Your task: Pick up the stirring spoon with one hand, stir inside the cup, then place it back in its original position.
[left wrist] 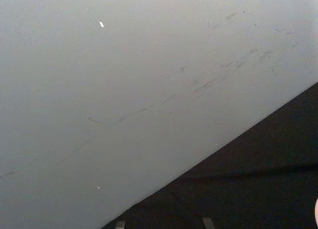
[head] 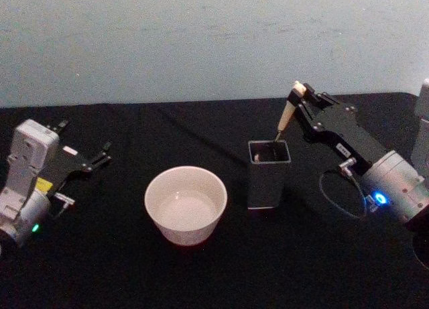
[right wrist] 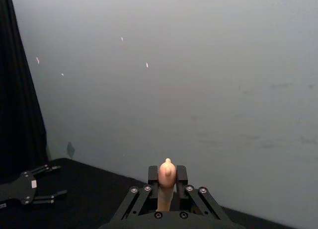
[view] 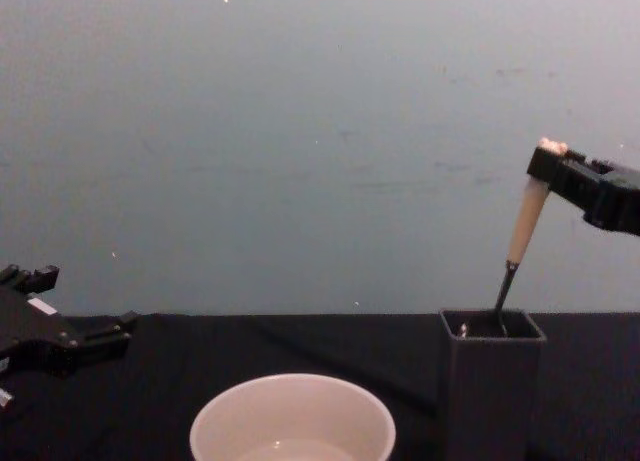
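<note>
The spoon is clamped at its bear-head top by the right gripper, while its thin neck is seen to go down inside the dark grey holder, so it cannot be told from this moment alone whether the spoon is being taken out or put back. The cup is seen just to the left of the holder. The left gripper is kept at the left side of the table, its fingers apart and nothing held.

Looks like a bare lab or test setup: plain scuffed grey wall right behind a table draped in black cloth, nothing homey around.
</note>
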